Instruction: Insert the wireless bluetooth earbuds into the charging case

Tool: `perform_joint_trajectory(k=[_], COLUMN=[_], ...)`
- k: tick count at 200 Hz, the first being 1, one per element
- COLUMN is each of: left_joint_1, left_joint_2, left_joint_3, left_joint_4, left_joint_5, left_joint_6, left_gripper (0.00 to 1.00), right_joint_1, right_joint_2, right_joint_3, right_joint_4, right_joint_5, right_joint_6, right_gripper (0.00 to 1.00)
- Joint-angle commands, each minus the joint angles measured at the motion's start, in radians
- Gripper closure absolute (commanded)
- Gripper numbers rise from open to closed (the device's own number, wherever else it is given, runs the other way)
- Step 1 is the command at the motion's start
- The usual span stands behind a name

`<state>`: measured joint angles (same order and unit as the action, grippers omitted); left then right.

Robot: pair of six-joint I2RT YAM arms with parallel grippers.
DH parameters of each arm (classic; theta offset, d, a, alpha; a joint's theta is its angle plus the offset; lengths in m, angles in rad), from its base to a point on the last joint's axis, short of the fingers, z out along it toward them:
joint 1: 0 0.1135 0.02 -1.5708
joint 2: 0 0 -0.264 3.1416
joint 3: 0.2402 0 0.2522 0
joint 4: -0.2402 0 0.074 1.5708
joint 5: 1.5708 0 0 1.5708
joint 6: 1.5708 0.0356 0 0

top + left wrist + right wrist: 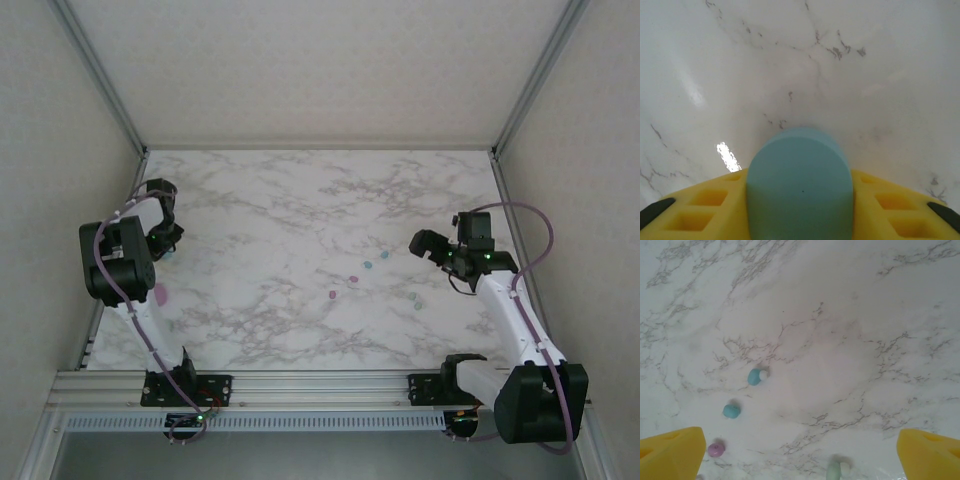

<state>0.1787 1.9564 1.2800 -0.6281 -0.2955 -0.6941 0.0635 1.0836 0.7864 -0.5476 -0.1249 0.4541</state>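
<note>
Case (800, 175) (teal) in left hand (800, 215); right hand (800, 452) spread near earbuds (731, 410).

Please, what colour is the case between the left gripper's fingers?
Teal case; left wrist view shows it best.

The desk (270, 200) is white marble with thin grey lines. Small things lie on it, a bit past the middle toward 3 o'clock. Two teal earbuds (383, 254) sit close together. Two pink earbuds (353, 279) lie near them, toward 7 o'clock. Two green earbuds (413, 297) lie almost touching, toward 5 o'clock from the teal ones. At the 9 o'clock edge there is a pink blob (160, 293). Near it, toward 12 o'clock, is a teal case (800, 185) with a round end.
</note>
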Motion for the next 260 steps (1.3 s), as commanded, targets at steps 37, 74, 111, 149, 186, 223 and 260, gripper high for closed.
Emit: perform_joint_trajectory(k=[37,74,111,149,186,223,260], left_joint_1=[-0.082,-0.268,-0.476,-0.653,-0.77,-0.842,-0.881], left_joint_2=[-0.104,-0.14,-0.157,-0.224,-0.296,-0.384,-0.495], left_joint_3=[-0.028,-0.036,-0.047,-0.023,0.015,0.021,-0.041], left_joint_4=[0.021,0.037,0.091,0.118,0.118,0.126,0.205], left_joint_5=[0.182,0.286,0.337,0.395,0.383,0.382,0.461], left_joint_6=[0.227,0.381,0.487,0.648,0.747,0.834,0.964], left_gripper=[0.63,0.61,0.64,0.68,0.79,0.76,0.77], right_joint_1=[0.004,0.004,0.005,0.005,0.004,0.007,0.028], right_joint_2=[-0.005,-0.018,-0.018,0.027,0.119,0.204,0.26], right_joint_3=[-0.025,-0.051,-0.062,-0.012,0.055,0.128,0.208], right_joint_4=[-0.012,0.019,0.034,0.043,0.084,0.131,0.146], right_joint_5=[-0.013,-0.059,-0.124,-0.257,-0.436,-0.612,-0.728], right_joint_6=[0.072,0.128,0.146,0.127,0.129,0.153,0.152], right_gripper=[0.01,0.01,0.01,0.01,0.04,0.12,0.18])
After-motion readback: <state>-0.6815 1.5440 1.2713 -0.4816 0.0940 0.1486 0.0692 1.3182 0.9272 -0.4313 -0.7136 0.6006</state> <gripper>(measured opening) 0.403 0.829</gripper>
